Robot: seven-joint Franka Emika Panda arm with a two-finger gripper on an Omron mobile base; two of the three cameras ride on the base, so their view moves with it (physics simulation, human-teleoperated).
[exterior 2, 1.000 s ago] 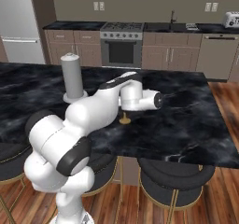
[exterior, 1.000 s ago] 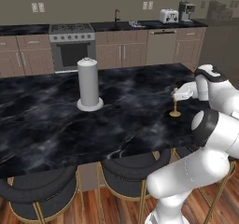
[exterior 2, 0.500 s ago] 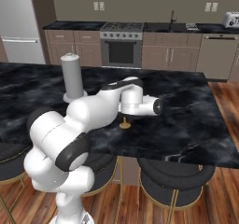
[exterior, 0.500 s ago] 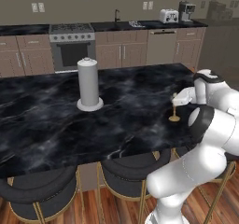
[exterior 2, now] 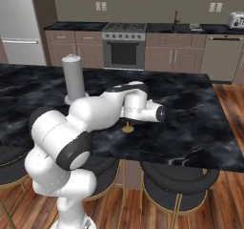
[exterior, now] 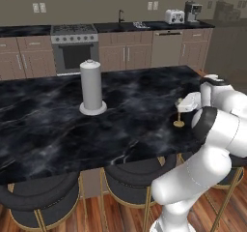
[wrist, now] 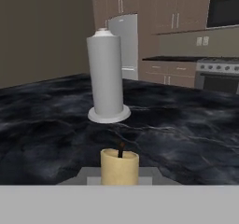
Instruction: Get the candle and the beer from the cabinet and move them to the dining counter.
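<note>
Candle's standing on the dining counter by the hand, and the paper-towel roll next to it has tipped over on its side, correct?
Not quite. The paper-towel roll stands upright on its round base, as the left base view shows. The rest holds: the candle stands on the dining counter by the hand.

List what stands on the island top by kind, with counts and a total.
Candle: 1
Paper-towel roll: 1
Total on the dining counter: 2

candle (exterior: 179,123) on dining counter (exterior: 58,129), right of paper-towel roll (exterior: 92,87)
</note>
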